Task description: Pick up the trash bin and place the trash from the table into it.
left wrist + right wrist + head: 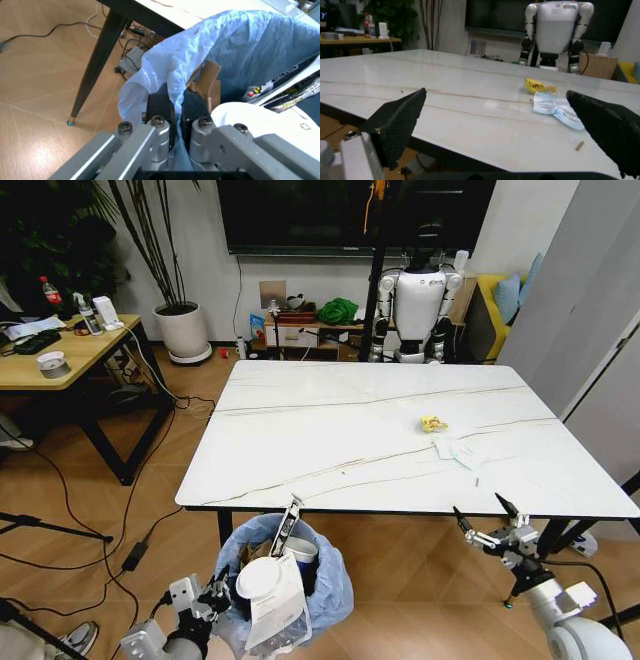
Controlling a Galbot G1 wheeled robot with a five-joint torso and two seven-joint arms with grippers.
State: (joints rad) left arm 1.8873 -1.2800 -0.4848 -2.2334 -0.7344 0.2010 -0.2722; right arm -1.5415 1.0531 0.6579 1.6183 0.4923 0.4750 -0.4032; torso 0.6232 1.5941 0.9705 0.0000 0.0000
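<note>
The big white desk (330, 430) has thin grey lines running across its top and thin black legs. A small yellow scrap (433, 423) lies on it toward the right side, and just beside that lies a crumpled white and pale blue wrapper (460, 450). A tiny brown bit (579, 146) lies near the wrapper, close to the desk's edge.

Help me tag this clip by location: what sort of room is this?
Probably a living room or lounge used as a robot test space: a large wall screen hangs at the far side, a potted plant stands on wood flooring, and a white humanoid robot on a stand is behind the marble-look table.
</note>
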